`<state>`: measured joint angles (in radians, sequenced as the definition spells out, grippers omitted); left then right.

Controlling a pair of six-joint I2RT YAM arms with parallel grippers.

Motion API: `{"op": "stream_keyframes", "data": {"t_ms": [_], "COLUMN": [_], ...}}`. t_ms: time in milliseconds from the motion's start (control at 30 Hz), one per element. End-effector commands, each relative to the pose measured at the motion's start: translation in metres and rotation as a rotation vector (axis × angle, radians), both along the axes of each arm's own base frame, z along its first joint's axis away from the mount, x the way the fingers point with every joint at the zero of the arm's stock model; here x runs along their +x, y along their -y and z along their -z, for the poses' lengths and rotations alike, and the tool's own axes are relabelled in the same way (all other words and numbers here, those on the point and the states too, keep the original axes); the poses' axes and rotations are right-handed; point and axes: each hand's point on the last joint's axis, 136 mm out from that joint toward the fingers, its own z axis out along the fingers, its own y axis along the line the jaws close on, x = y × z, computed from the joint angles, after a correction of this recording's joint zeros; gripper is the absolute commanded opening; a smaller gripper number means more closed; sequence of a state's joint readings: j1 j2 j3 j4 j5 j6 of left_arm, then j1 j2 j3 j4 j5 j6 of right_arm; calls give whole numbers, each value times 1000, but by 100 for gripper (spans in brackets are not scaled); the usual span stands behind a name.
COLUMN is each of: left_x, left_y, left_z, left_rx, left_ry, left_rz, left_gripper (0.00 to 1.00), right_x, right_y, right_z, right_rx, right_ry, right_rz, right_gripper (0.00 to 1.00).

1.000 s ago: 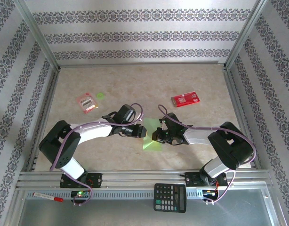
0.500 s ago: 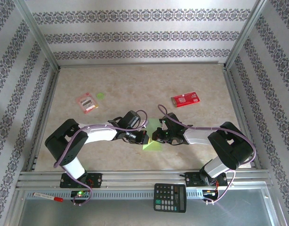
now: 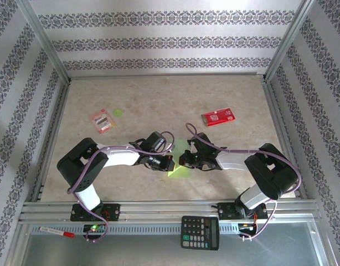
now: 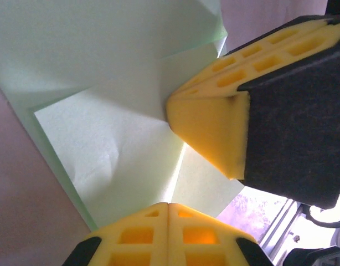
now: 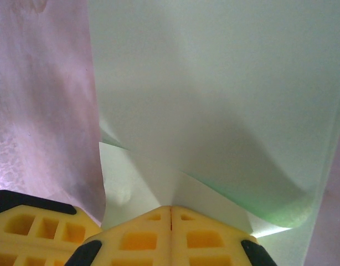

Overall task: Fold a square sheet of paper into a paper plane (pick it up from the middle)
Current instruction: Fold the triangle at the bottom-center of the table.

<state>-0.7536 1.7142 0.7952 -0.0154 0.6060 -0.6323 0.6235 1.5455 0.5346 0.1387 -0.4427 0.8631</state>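
The square sheet of paper point(image 3: 180, 166) is light green and partly folded, lying near the table's front middle between both grippers. My left gripper point(image 3: 168, 162) is at its left edge. In the left wrist view its yellow jaws point(image 4: 169, 206) meet, and a crease of the paper point(image 4: 120, 149) runs into their seam. My right gripper point(image 3: 184, 159) is at the sheet's middle. Its jaws point(image 5: 170, 210) are shut, with the paper point(image 5: 225, 100) tenting up from their seam. The right fingers point(image 4: 211, 124) show in the left wrist view, close to the left tips.
A red packet point(image 3: 217, 117) lies at the right back. A pink packet point(image 3: 102, 121) and a tiny green disc point(image 3: 118, 112) lie at the left back. A calculator point(image 3: 200, 232) and a marker point(image 3: 56, 231) rest on the front rail. Metal frame rails border the table.
My left gripper has moved down and right onto the paper's left edge and closed its jaws. The right gripper has stayed where it was, still shut.
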Motion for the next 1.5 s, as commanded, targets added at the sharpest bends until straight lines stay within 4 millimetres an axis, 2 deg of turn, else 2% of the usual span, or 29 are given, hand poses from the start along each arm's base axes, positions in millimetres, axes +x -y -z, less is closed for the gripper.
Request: {"op": "stream_keyframes", "data": {"t_ms": [0,267,433,600,733,1000,1100,1300,1400,1467], "left_x": [-6,-4,-6,-7,-8,-9,-5,-4,-7,-9], "left_y": [-10,-16,-19,-20,-20,-23,-18,6,16,17], "left_z": [15,22,26,28,29,27,14,-21,-27,-21], "left_rx": [63,86,94,93,93,105,72,-70,-102,-86], "left_ry": [2,8,6,1,1,10,30,45,40,32], "left_rz": [19,9,2,-2,-4,0,-4,-14,-1,5], "left_gripper": [0,0,0,0,0,0,0,0,0,0], "right_x": [-5,6,4,-4,-10,-5,-8,-12,-12,-12], "right_y": [6,-8,-9,-12,-17,-4,-1,2,2,2], "right_z": [9,-21,-33,-29,-16,4,9,15,16,15], "right_rx": [-41,26,53,54,32,-11,-16,-22,-23,-23], "right_ry": [-34,25,43,30,9,-22,-35,-47,-47,-45], "right_rz": [-10,-51,-51,-50,-57,-37,-39,-35,-33,-32], "right_gripper": [7,14,17,16,14,11,10,9,9,9]}}
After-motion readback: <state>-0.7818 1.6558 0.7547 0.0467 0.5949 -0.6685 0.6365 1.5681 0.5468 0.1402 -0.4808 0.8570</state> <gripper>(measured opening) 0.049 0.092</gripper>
